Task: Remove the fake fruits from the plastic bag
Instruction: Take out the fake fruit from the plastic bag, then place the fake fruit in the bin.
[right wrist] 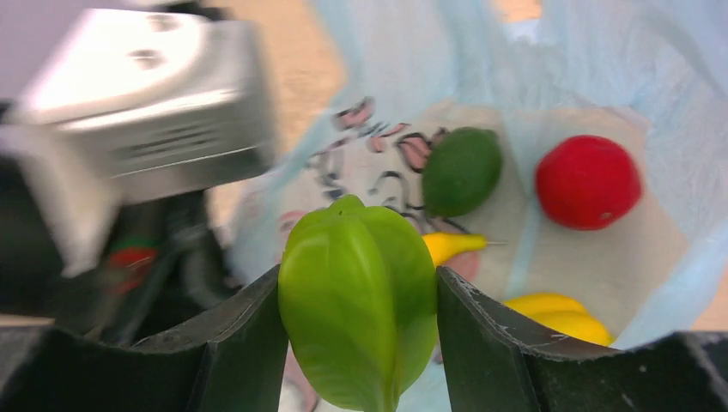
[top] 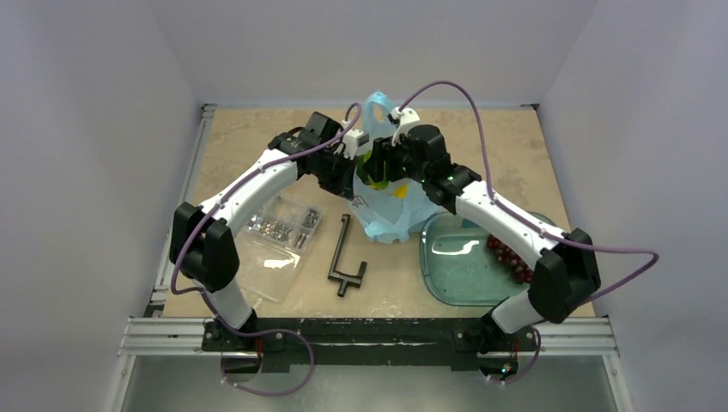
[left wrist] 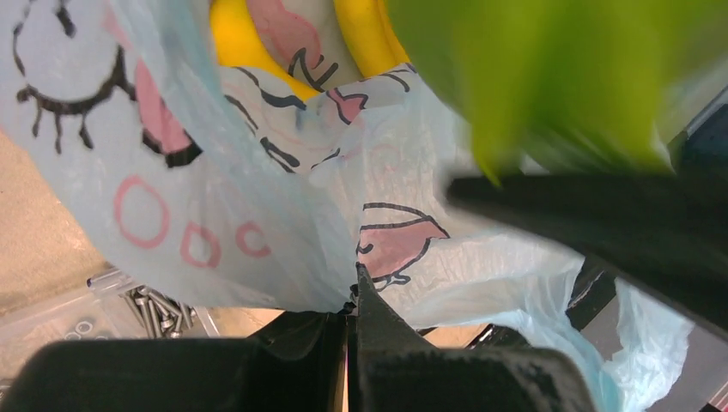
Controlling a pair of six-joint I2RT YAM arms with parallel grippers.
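Clearly the step in hand was the lift-out. The right gripper had its fingers clamped on a ridged fruit, green and glossy, one finger on each flank, just above the mouth of the bag. The left gripper was pinched tight on a fold of the bag's rim, with film bunched between the closed tips and holding the mouth up and open.

To do it well, the right arm should probably rise straight until the fruit was clear of the rim, then swing toward the tray at the near right, where grapes lay. The grip sat on smooth, sloping ridges, so a quick sideways move might let the fruit twist or squirt out; slow travel looked wiser. The left pinch ought to hold steady, because thin film could cling to the fruit or the fingers and drag along.

In the right wrist view, an apple, a round green fruit and bananas lay on the bag's floor. The bag stood mid-table, toward the far side, between the two wrists. A screw box and a black tool lay nearer, apart from it.

As for writing, the bag showed only cartoon drawing in pink and black: lashes, rings, curved strokes. No word or brand could be read.
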